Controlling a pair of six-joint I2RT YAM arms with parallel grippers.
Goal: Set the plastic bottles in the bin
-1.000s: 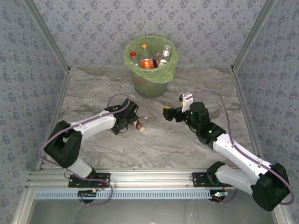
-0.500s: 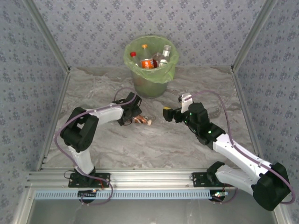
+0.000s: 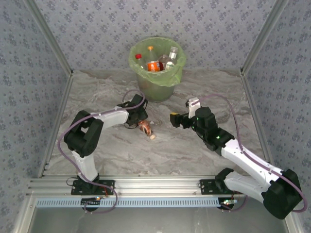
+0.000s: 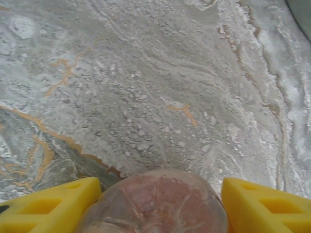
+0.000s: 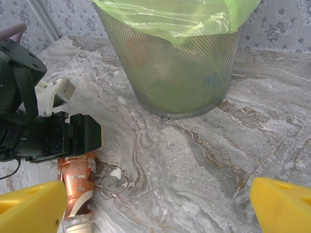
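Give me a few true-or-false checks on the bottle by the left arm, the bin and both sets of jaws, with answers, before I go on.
1. A brown-labelled bottle lies on its side on the table, between the jaws of the left gripper. True.
2. The bin has nothing in it. False: several bottles already sit inside.
3. The right gripper has its jaws closed on a bottle. False: its jaws stand wide open and hold nothing.
4. The bin stands upright at the far side of the table. True.
5. The brown-labelled bottle leans against the bin. False: it lies apart from the bin, on bare table.
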